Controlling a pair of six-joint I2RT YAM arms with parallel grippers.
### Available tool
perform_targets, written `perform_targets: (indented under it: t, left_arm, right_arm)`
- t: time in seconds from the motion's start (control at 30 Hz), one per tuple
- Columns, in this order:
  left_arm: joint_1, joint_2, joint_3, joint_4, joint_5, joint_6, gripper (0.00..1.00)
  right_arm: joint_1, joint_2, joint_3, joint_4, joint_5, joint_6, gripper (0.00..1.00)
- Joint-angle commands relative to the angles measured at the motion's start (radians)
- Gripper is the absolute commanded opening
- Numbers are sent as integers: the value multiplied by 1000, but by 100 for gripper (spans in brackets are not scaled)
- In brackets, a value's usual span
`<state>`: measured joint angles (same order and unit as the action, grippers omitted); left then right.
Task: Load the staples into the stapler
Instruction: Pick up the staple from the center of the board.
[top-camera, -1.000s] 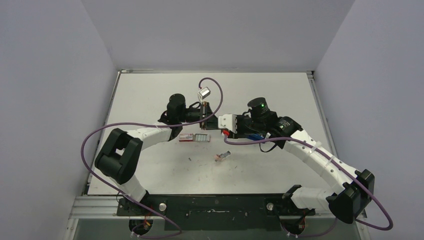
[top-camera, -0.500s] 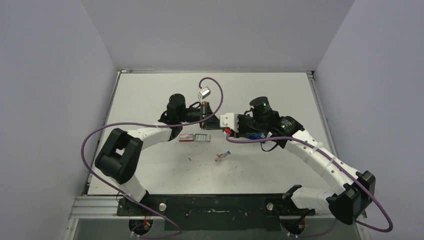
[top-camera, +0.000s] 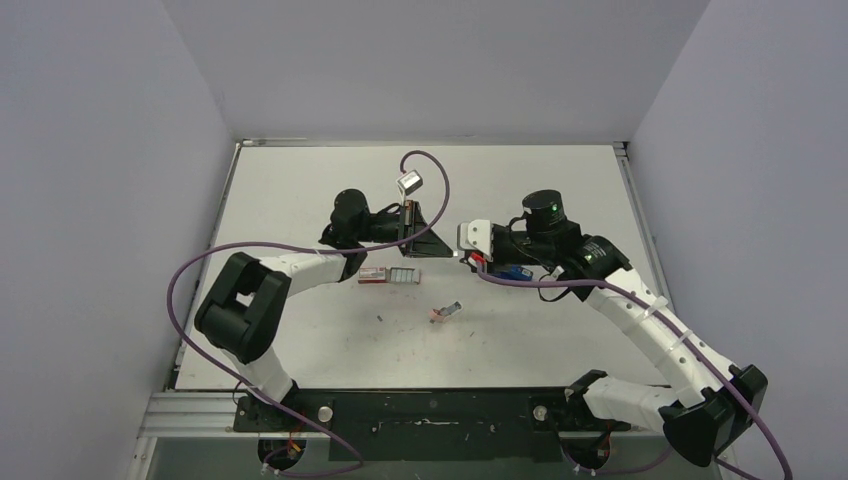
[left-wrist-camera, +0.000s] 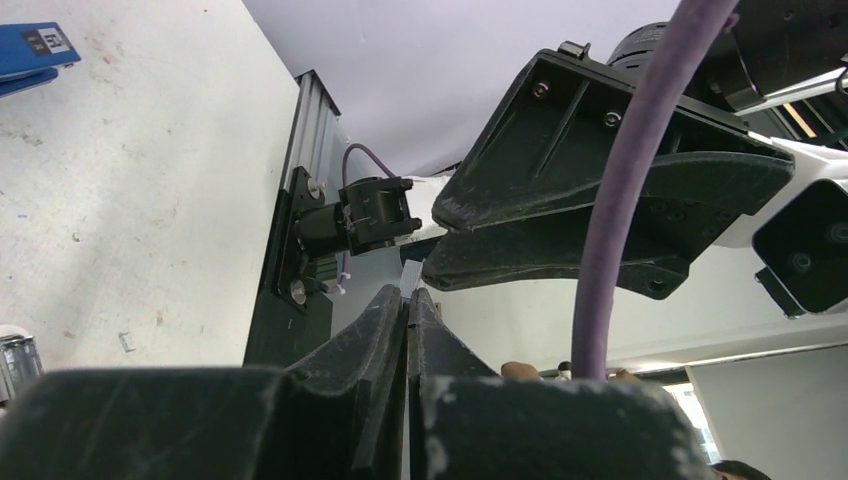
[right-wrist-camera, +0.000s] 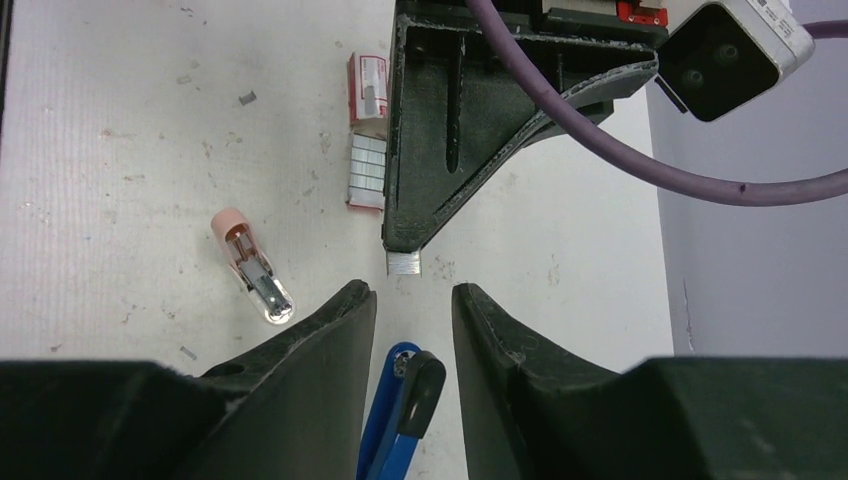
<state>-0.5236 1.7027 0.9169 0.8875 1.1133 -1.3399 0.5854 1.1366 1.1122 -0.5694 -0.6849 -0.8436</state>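
Your left hand (right-wrist-camera: 402, 248) is clamped shut on a short staple strip (right-wrist-camera: 403, 263), poised just ahead of your right hand (right-wrist-camera: 412, 292), whose fingers stand apart with nothing between them. The stapler (right-wrist-camera: 388, 420) lies on the surface (right-wrist-camera: 120, 150) under the right hand, its long axis roughly along that hand's reach. The right arm is nearer it, so the strip must travel back past those fingertips.

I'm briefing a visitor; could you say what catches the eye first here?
At the middle of the table, the left gripper pinches a short staple strip, facing the right gripper, whose jaws stand apart. A blue stapler lies on the table below the right gripper.
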Motion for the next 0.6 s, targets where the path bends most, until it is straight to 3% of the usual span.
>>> perform_targets:
  t: [0.0,0.57]
  left_arm:
    - [-4,16,7,149,33,-74,0]
    - [-24,41,22,246,49,-163,0]
  right_arm:
    - [-14,-32,7,46,-102,21,36]
    - [-13,-19,4,43,-113,21,30]
